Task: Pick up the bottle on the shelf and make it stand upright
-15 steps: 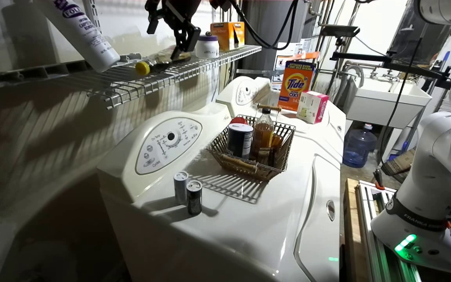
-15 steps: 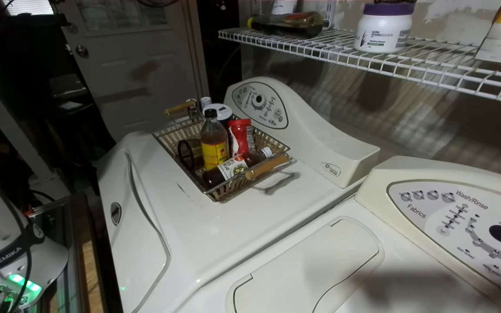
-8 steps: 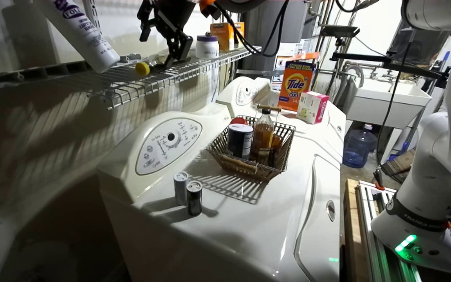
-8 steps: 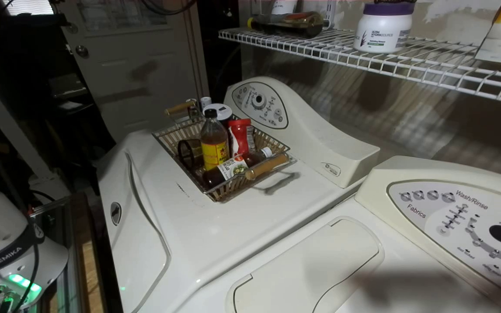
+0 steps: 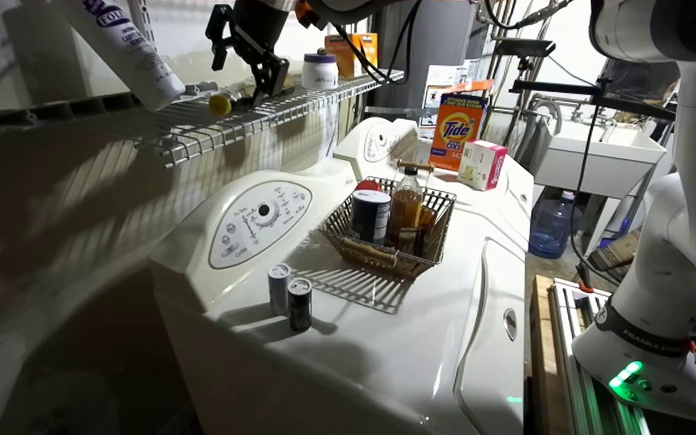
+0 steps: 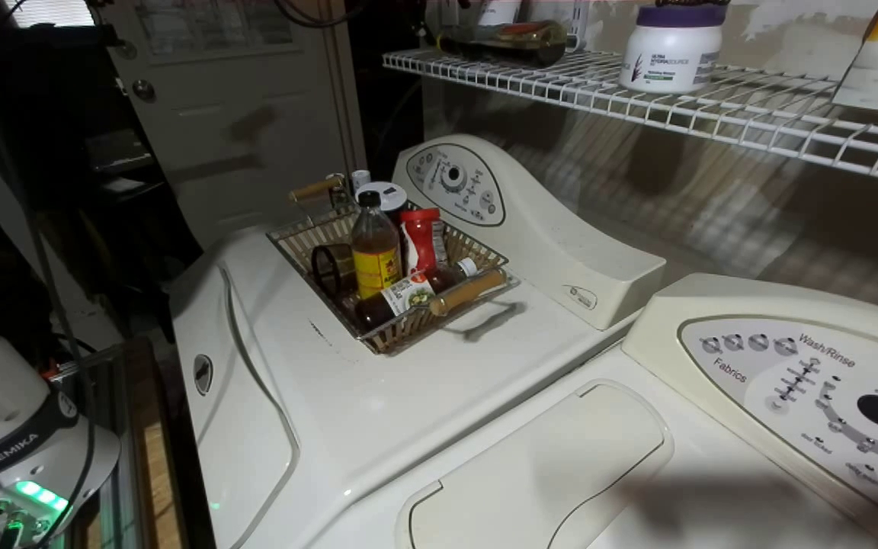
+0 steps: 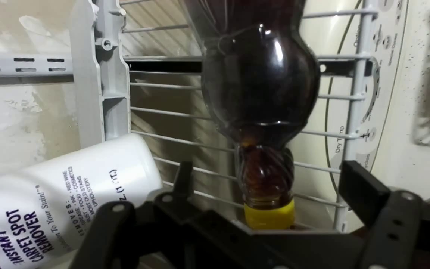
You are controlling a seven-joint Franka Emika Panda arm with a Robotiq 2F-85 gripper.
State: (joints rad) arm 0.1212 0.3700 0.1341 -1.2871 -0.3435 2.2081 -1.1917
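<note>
The bottle [image 5: 241, 104] lies on its side on the white wire shelf [image 5: 299, 110], its yellow cap toward the shelf's end. It also lies there in an exterior view [image 6: 519, 44]. In the wrist view the dark bottle [image 7: 261, 82] runs down the middle, its neck and cap lowest; its base is cut off at the top. My gripper [image 7: 267, 173] is open, with one finger on each side of the neck and a gap on both sides. In an exterior view the gripper [image 5: 238, 80] is over the neck end, and one finger hides part of the bottle.
A large white bottle with purple print [image 5: 133, 60] leans close by the shelf's end, left of the fingers in the wrist view [image 7: 69, 201]. A white jar with purple lid [image 5: 319, 72] and an orange box [image 5: 348, 51] stand farther along. A wire basket [image 5: 378, 257] sits below.
My gripper has moved left and slightly down in an exterior view, toward the bottle's cap end. It has stayed open. The bottle has not moved.
</note>
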